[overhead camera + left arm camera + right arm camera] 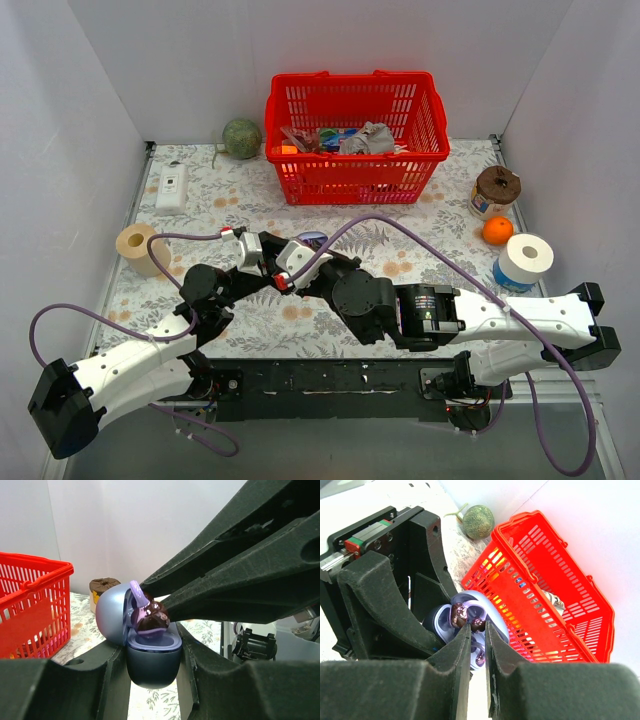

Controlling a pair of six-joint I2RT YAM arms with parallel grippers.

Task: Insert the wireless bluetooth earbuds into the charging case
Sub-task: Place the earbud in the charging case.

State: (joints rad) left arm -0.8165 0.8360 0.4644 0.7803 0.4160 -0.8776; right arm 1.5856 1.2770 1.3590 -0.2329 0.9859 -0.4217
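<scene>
Left claw (150, 680) is clamping the case (111, 614), right claw (478, 630) pinching an earbud (152, 617) above it — a tilted release likely risking a jam.

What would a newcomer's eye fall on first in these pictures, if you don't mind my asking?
Probably the bright red basket at the far side of the table. Next, at mid-table, the left end effector grips an open lavender charging case, while the right end effector pinches a glossy dark earbud at its mouth.
</scene>
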